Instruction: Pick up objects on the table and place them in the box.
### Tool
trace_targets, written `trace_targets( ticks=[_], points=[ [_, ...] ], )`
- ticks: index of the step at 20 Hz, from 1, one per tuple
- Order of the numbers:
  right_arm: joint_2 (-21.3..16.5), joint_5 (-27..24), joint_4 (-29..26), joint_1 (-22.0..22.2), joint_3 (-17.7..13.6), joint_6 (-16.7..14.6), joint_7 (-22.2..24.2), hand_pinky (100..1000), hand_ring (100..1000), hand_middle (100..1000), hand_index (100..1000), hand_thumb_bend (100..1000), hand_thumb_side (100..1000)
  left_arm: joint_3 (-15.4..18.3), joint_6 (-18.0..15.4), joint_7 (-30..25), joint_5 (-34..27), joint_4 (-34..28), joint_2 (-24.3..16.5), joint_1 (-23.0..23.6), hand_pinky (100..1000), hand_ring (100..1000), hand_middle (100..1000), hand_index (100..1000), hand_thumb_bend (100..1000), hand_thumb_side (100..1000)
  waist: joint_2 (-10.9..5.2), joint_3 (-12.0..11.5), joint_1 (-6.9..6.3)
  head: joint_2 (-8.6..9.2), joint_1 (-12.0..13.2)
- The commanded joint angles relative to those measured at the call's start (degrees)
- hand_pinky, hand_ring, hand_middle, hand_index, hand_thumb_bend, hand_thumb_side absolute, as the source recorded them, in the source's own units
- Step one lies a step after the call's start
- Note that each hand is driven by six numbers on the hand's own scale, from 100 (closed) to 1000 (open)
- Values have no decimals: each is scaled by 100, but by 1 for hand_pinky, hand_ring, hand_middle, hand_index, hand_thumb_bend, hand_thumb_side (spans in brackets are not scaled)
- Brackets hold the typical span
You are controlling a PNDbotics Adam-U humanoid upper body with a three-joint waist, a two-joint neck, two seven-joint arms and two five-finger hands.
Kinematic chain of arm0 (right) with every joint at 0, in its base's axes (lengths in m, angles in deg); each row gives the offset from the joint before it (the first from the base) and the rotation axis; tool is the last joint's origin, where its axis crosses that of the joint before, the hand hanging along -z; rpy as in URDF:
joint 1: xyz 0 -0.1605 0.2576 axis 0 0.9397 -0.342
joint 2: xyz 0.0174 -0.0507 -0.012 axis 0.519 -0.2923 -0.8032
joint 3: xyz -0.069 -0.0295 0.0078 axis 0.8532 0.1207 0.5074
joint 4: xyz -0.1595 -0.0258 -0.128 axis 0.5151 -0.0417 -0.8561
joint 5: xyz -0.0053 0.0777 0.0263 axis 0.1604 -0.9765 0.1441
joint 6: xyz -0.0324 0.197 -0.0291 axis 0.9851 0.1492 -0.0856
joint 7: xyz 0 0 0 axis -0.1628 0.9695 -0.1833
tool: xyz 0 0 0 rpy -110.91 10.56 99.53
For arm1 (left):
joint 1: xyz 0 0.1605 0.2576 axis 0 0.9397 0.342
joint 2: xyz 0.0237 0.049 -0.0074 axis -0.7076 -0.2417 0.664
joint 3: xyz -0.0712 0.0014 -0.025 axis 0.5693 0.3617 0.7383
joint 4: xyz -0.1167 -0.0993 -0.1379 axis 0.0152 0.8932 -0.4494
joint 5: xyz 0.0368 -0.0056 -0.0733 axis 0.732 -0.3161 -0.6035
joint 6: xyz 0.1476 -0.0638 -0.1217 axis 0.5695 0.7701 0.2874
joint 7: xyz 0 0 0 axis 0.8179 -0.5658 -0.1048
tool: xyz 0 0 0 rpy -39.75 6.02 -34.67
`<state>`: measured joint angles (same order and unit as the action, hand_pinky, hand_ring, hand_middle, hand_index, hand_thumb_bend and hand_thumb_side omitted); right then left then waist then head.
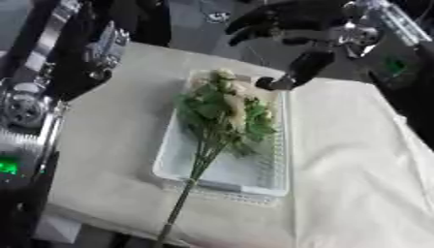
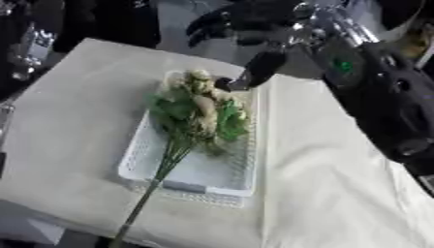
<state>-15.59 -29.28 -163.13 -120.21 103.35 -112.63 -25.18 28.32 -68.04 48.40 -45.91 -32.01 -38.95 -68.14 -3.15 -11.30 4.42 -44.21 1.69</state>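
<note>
White plastic mesh makes up the box point(image 1: 254, 179) on the cloth-covered table point(image 1: 110, 145); the flowers point(image 1: 224, 114) lie in it, stem past its near edge. They look light and easily crushed, best taken by the stiffer stem. In the right eye view, the right hand point(image 2: 246, 22) hangs open above the box's far edge; the cloth is rumpled toward the table's right edge. Left hand at the upper left.
</note>
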Motion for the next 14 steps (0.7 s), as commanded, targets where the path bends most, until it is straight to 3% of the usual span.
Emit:
trace_targets(
  ticks=[1, 4, 6, 7, 9, 10, 11, 14],
  points=[
    [-669, -592, -428, -111, -101, -648, 1300, 1000, 1000, 940, 934, 301, 384, 86, 16, 52, 57, -82, -154, -22, 585, 692, 587, 823, 100, 720, -75, 39, -18, 9, 132],
    [-1127, -1132, -893, 71, -360, -283, 1305, 1000, 1000, 925, 927, 257, 322, 105, 25, 80, 79, -82, -172, -1, 585, 692, 587, 823, 100, 720, -84, 69, -15, 9, 178],
    [-1433, -1579, -1329, 324, -760, -36, 1305, 1000, 1000, 916, 922, 230, 300, 114, 33, 95, 91, -82, -181, 11, 585, 692, 587, 823, 100, 720, -83, 83, -21, 9, 204],
    [-1556, -1817, -1541, 495, -1045, 98, 1305, 1000, 1000, 918, 931, 236, 310, 124, 39, 105, 98, -82, -186, 22, 585, 692, 587, 823, 100, 720, -80, 95, -31, 9, 222],
    [-1724, -2273, -1948, 872, -1678, 352, 1213, 1000, 1000, 918, 953, 100, 431, 144, 47, 128, 111, -82, -192, 37, 585, 692, 586, 823, 100, 720, -71, 100, -55, 9, 243],
    [-1768, -2486, -2120, 1062, -1993, 455, 1034, 1000, 1000, 918, 953, 100, 431, 154, 50, 141, 119, -82, -195, 43, 585, 692, 586, 823, 100, 720, -66, 99, -66, 9, 250],
    [-1755, -2749, -2281, 1295, -2329, 549, 652, 969, 983, 912, 956, 100, 553, 166, 54, 155, 127, -82, -196, 51, 585, 693, 586, 822, 100, 720, -55, 105, -85, 9, 260],
    [-1583, -3402, -2728, 1990, -2962, 608, -790, 946, 967, 908, 945, 100, 565, 181, 70, 185, 146, -82, -204, 73, 584, 695, 589, 823, 100, 721, -24, 126, -124, 9, 254]
  ],
)
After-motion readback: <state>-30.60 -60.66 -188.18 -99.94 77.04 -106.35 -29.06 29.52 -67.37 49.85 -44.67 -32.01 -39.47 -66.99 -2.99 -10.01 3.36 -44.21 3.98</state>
